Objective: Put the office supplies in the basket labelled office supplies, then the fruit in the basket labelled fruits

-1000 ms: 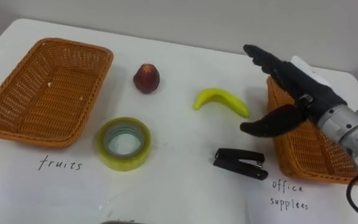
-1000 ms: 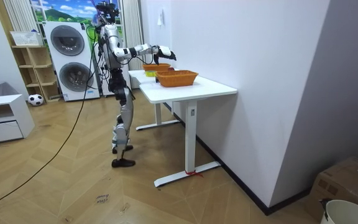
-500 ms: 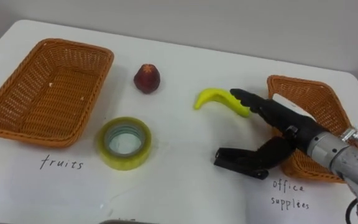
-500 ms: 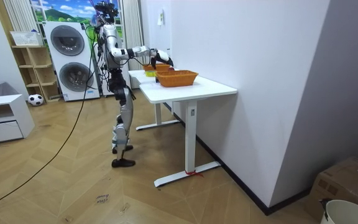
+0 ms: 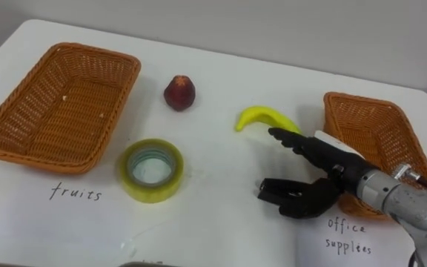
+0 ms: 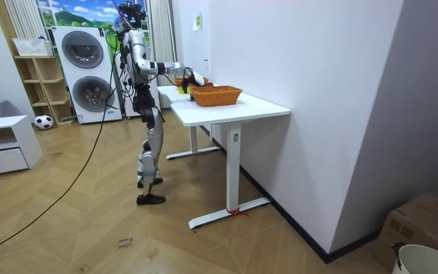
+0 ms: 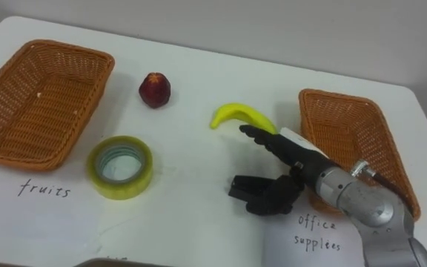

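Reaching in low, the right hand holds fingers straight toward the banana; thumb over the stapler.

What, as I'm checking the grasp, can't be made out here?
Stapler: eye views, its right end hidden under the right robot hand; contact unclear.
Right basket: eye views, near rim covered by the arm.
Banana, tape: room view, too small, behind that basket.

right robot hand outstretched, thumb apart
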